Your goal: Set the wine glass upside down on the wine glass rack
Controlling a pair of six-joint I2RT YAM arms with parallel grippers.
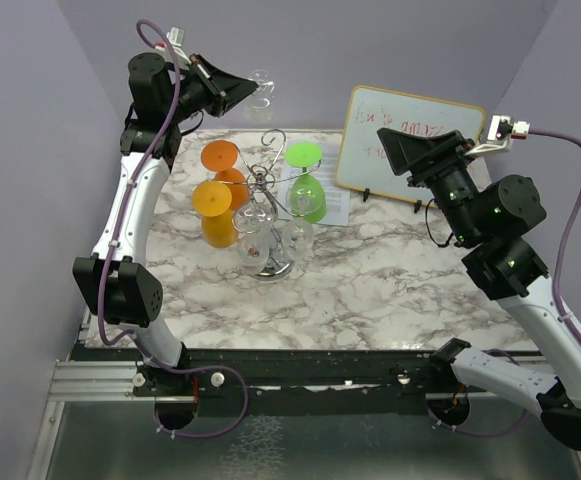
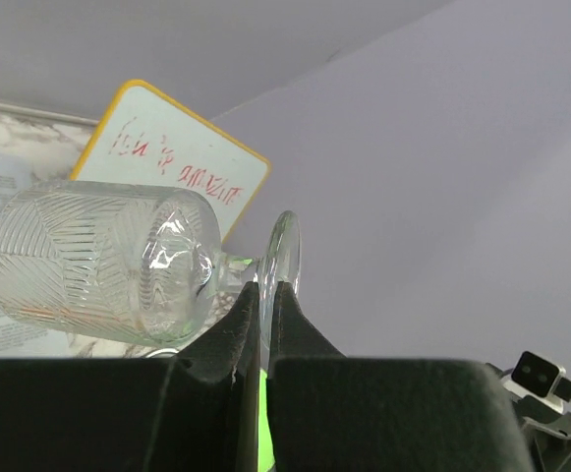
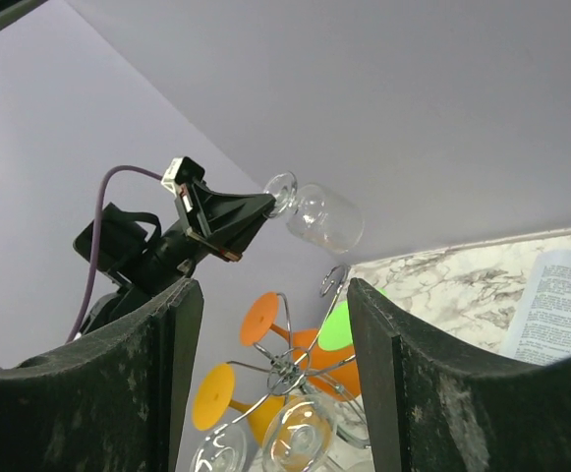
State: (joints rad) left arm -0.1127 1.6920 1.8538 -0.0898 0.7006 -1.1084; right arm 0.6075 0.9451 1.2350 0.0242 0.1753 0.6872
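Far left, raised high over back-left corner of marble table (image 1: 390, 290): left gripper (image 1: 238, 96), fingers (image 2: 236, 329) pressed together, pinching the flat round foot of a clear ribbed wine glass (image 1: 260, 88). Glass held upside down in mid-air, bowl pointing down, foot edge-on between the pads in left wrist view. Up above and behind the rack, well apart from it, not on any loop.

Centre of table: chrome wine glass rack (image 1: 270, 185), upright on disc base. Hung upside down on its arms: two orange glasses (image 1: 213, 197) on left side, two clear glasses (image 1: 253, 238) at front, one green glass (image 1: 310, 195) on right.

Just right of rack, flat on the marble: printed sheet (image 1: 338, 207), partly under the green glass.

Back right: whiteboard (image 1: 405, 140) with red scribble, propped up near the wall.

Right: right gripper (image 1: 388, 152) in the air in front of whiteboard, aimed left toward rack, fingers (image 3: 157, 374) spread wide, nothing between them.
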